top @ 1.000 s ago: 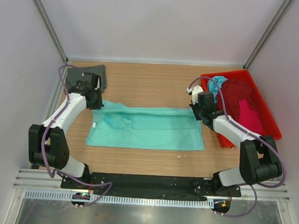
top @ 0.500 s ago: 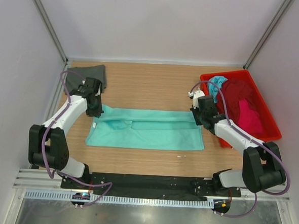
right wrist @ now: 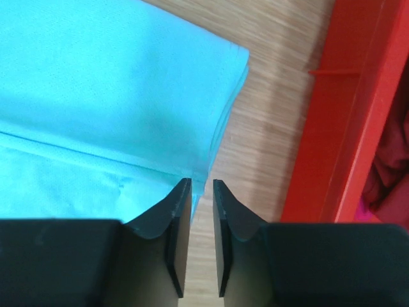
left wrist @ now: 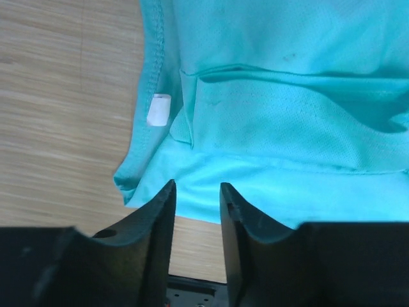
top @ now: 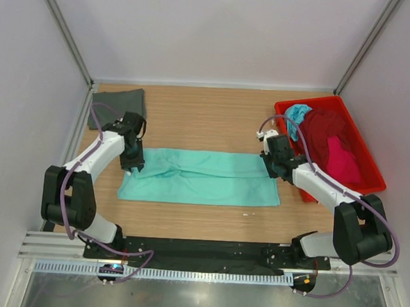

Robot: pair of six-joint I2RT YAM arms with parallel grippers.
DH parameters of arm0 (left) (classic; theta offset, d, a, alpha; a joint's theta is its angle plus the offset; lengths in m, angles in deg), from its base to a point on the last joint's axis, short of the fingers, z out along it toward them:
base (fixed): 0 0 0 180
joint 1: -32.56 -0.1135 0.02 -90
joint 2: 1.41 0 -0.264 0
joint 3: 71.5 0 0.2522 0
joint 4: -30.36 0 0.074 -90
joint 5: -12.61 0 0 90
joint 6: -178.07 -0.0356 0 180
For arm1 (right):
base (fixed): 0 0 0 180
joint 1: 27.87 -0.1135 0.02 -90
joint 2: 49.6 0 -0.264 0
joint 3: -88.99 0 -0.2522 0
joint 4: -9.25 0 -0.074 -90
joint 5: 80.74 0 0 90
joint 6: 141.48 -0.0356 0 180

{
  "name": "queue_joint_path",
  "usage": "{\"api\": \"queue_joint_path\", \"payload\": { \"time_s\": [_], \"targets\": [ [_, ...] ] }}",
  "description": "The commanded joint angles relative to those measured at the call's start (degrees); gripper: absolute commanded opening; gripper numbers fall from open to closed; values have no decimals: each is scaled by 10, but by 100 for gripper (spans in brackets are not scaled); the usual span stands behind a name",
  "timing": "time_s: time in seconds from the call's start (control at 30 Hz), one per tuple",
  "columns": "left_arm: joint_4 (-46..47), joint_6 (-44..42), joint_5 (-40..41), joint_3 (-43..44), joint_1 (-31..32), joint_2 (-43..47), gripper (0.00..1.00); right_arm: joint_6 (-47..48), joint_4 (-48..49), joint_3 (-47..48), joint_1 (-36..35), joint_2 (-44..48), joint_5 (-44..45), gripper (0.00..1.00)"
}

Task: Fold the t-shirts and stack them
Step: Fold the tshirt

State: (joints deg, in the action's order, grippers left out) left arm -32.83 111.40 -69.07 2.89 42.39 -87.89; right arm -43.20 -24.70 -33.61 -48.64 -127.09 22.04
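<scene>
Overhead, a mint green t-shirt (top: pixel 200 177) lies flat on a wooden table (top: pixel 200 118), folded into a long band that runs from left to right in front of the two arms. Its far long edge is doubled over, so a second layer of cloth lies along the top of the band.

The left tool (top: pixel 133 164) is low at the shirt's far left corner. In the left wrist view its two dark fingers stand apart with nothing gripped between them; cloth and bare table show through the gap. A small white label (left wrist: pixel 158 109) is sewn beside the hem at that end of the shirt.

The right tool (top: pixel 268 163) is low at the shirt's far right corner. In the right wrist view its fingers are parted by a narrow gap and hold nothing; wood shows between them, and the folded cloth edge lies just beside the left finger.

A dark grey t-shirt (top: pixel 117 106) rests folded at the far left corner of the table, well apart from the green one. A red tray (top: pixel 371 170) sits at the right side, just beside the right tool. It holds a turquoise t-shirt (top: pixel 298 112) at its far left corner, a maroon t-shirt (top: pixel 328 126) across the middle, and a pink t-shirt (top: pixel 340 162) nearer the front, all loosely bunched.
</scene>
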Motion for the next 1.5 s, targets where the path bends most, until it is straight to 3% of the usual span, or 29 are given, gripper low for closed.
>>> {"api": "queue_joint_path", "payload": {
  "time_s": [0.0,0.2,0.43,0.57,0.77,0.8,1.0,1.17,1.47],
  "targets": [
    [-36,8,30,29,7,32,38,-32,-60,54,-3,20,11,27],
    [-2,12,-9,49,7,32,44,-98,-41,71,-15,24,-37,29],
    [28,44,-25,62,-4,2,46,-131,-21,67,-16,-53,10,27],
    [57,89,-79,28,-87,19,47,-132,3,48,-15,-86,40,22],
    [88,84,-138,-16,-138,38,52,-167,-23,87,-30,-84,79,23],
    [99,83,-179,-27,-150,19,52,-173,-7,130,-62,-72,47,23],
    [108,79,-198,-28,-156,-1,52,-126,129,169,-155,-92,-106,29],
    [109,80,-208,-16,-156,-28,49,-68,180,264,-220,-213,-178,37],
    [109,84,-222,-11,-158,-70,39,-28,191,418,-273,-368,-304,38]
  ]
}}
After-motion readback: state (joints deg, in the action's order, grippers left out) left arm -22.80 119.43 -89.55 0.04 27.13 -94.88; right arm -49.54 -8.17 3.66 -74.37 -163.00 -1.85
